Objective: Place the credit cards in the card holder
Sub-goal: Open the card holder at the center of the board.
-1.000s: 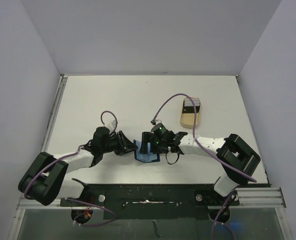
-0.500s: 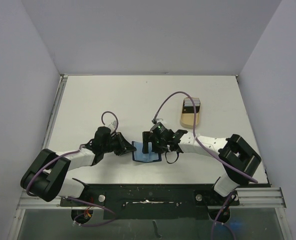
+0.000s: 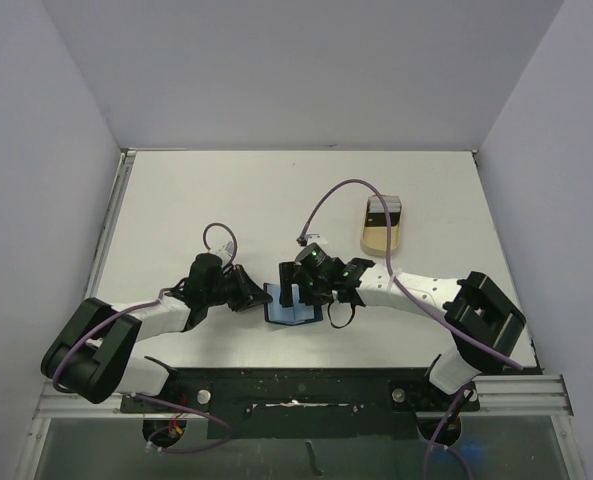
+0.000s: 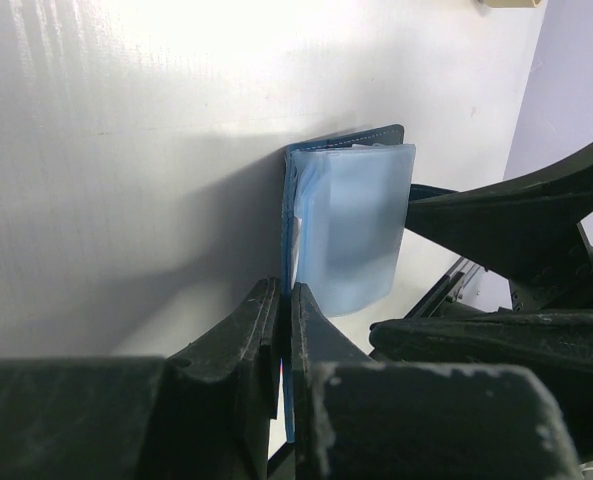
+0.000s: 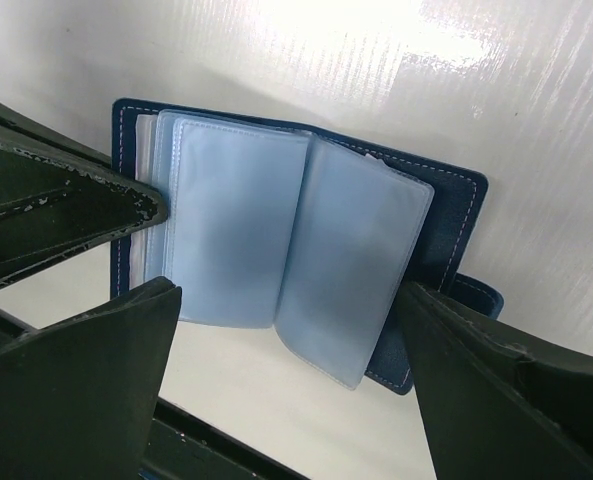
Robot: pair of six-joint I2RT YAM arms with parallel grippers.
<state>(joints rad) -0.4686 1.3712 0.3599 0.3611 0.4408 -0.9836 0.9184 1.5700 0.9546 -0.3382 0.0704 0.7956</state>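
Note:
The card holder lies open on the white table, navy outside with pale blue clear sleeves inside. My left gripper is shut on the edge of its left cover, and the thin navy edge sits between the jaws in the left wrist view. My right gripper is open and empty just above the holder, with its fingers straddling the sleeves. The credit cards, black and pale grey, lie on the far end of the tan dish, away from both grippers.
The dish sits at the back right of the table. A purple cable arcs over the table from the right wrist. Grey walls close in the left, back and right sides. The black rail runs along the near edge.
My right gripper has shifted a little to the left over the holder. The holder lies more open, with more pale blue showing. The left gripper has just closed on the cover.

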